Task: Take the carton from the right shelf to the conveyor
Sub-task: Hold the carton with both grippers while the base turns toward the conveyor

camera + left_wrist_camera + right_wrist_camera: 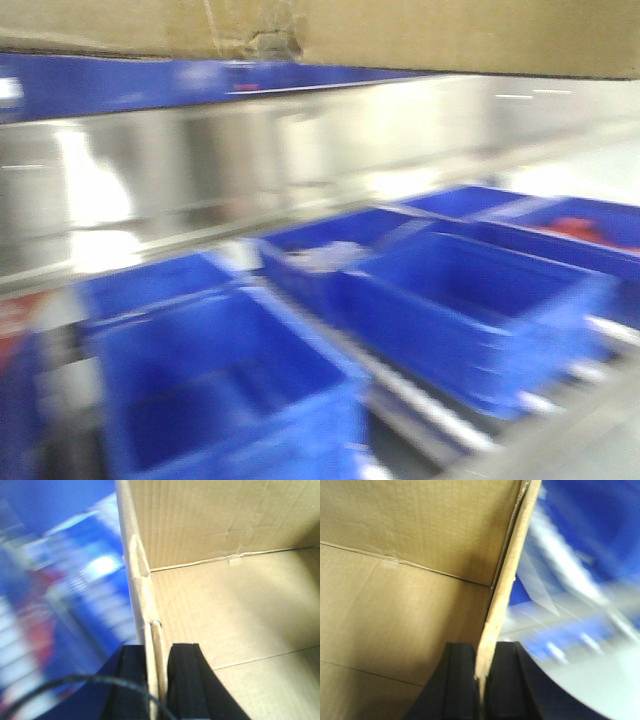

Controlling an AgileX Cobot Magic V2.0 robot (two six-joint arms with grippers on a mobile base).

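Observation:
The brown cardboard carton (420, 35) fills the top edge of the front view, held up in the air above the blue bins. In the left wrist view my left gripper (158, 655) is shut on the carton's left wall (142, 595), one black finger outside, one inside the open box. In the right wrist view my right gripper (481, 660) is shut on the carton's right wall (507, 575) the same way. The carton's inside (235, 605) is empty. The conveyor's metal rollers (420, 405) show blurred between the bins.
Several blue plastic bins (470, 300) sit on the roller line below, one near left (220, 390). A shiny metal wall (200, 170) and a blue rail (150, 85) run behind them. The views are motion-blurred.

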